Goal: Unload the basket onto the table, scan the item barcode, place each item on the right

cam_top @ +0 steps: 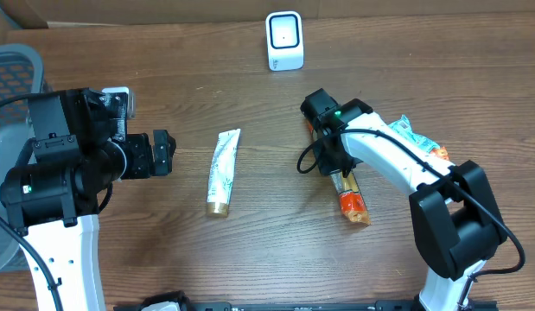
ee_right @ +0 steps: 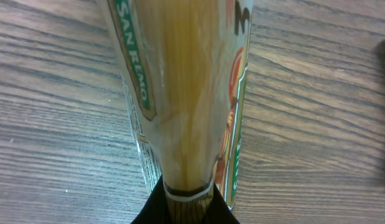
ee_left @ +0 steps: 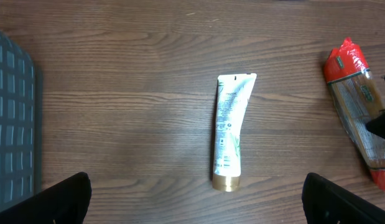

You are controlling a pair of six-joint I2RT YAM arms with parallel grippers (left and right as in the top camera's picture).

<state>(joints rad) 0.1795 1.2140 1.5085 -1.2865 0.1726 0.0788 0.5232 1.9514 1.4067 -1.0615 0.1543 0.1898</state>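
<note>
The item in hand is a long clear packet of spaghetti (cam_top: pixel 353 205) with red ends, lying on the wooden table right of centre. My right gripper (cam_top: pixel 339 170) is shut on its far half. In the right wrist view the black fingers (ee_right: pixel 156 208) pinch the packet (ee_right: pixel 186 93) at the bottom edge, and a green "SAN REMO" label shows. The white barcode scanner (cam_top: pixel 284 41) stands at the back of the table, apart from the packet. My left gripper (cam_top: pixel 168 153) hangs open at the left with nothing in it; in its own view the packet (ee_left: pixel 357 106) lies at the right edge.
A white tube with a gold cap (cam_top: pixel 222 171) lies between the two arms and shows in the left wrist view as the tube (ee_left: pixel 228 130). A crumpled teal and orange packet (cam_top: pixel 418 138) sits behind the right arm. A grey plastic basket (cam_top: pixel 12 69) borders the table's left side.
</note>
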